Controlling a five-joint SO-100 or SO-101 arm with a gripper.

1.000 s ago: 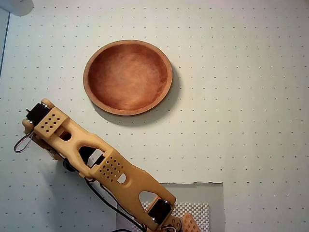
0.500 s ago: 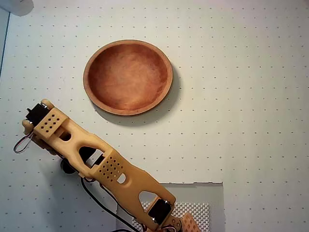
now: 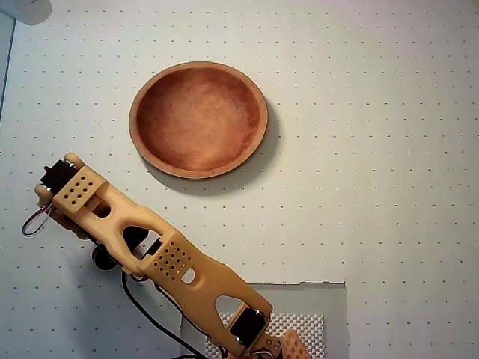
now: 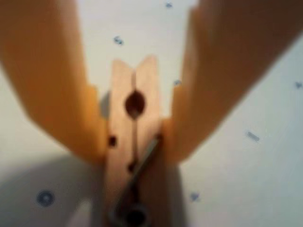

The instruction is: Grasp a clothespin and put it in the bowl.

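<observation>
In the wrist view a light-wood clothespin (image 4: pixel 120 118) with a metal spring lies lengthwise between my two orange fingers (image 4: pixel 57 94), close above the dotted white table. Both fingers press against its sides, so my gripper (image 4: pixel 134 151) is shut on it. In the overhead view the orange arm (image 3: pixel 150 254) runs from the bottom middle up to the left, and its outer end covers the gripper and the clothespin. The reddish-brown bowl (image 3: pixel 135 123) stands empty at the upper middle, well apart from the arm's end.
A grey square patch (image 3: pixel 333 299) with a perforated mat lies at the bottom by the arm's base. A black cable (image 3: pixel 146 314) loops below the arm. A pale object (image 3: pixel 26 9) sits in the top left corner.
The arm's outer end has shifted very slightly, and the black cable under it has swung downward. The bowl has not moved.
</observation>
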